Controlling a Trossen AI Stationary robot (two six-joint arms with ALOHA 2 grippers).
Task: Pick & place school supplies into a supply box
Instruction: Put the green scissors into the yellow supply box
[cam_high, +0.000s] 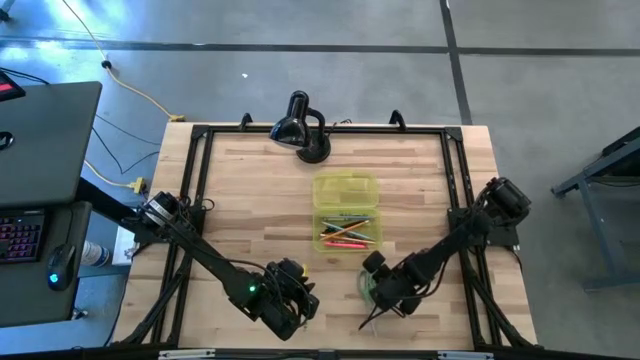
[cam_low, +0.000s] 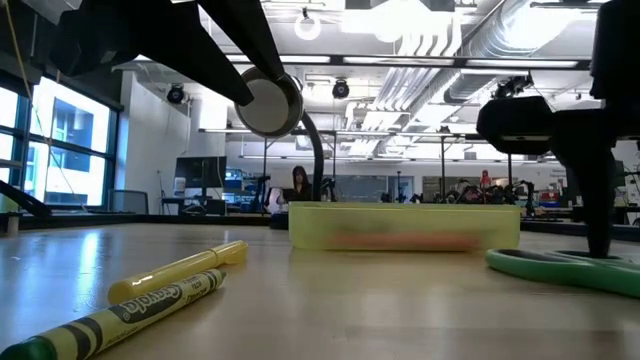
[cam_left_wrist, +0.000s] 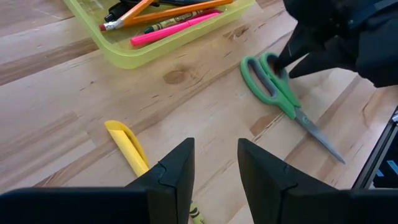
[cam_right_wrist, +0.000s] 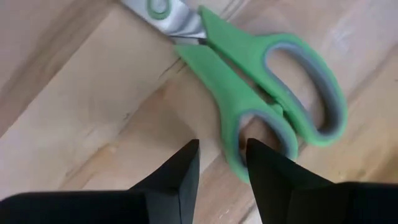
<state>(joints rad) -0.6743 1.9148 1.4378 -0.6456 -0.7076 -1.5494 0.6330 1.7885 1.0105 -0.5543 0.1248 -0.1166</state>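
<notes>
The green-handled scissors (cam_right_wrist: 261, 81) lie flat on the table near its near edge, handles toward the supply box (cam_high: 346, 210). The box is open and holds orange, pink and green pencils (cam_left_wrist: 174, 25). My right gripper (cam_right_wrist: 222, 165) is open, low over the scissors (cam_left_wrist: 273, 84), with a finger on either side of one handle loop's rim. My left gripper (cam_left_wrist: 216, 165) is open and hovers left of it, above a yellow highlighter (cam_left_wrist: 127, 146) and a green crayon (cam_low: 120, 318) lying on the wood. My right gripper comes down from above at the scissors' handle, astride the outer rim of one loop (cam_right_wrist: 235, 140). The scissors lie flat on the table. Whether the fingers touch the rim, I cannot tell.
A black desk lamp (cam_high: 303, 128) stands at the far edge behind the box. The box's lid (cam_high: 345, 188) lies open on the far side of its tray. A black frame (cam_high: 200, 180) runs along the table's sides. Bare wood lies left of the box.
</notes>
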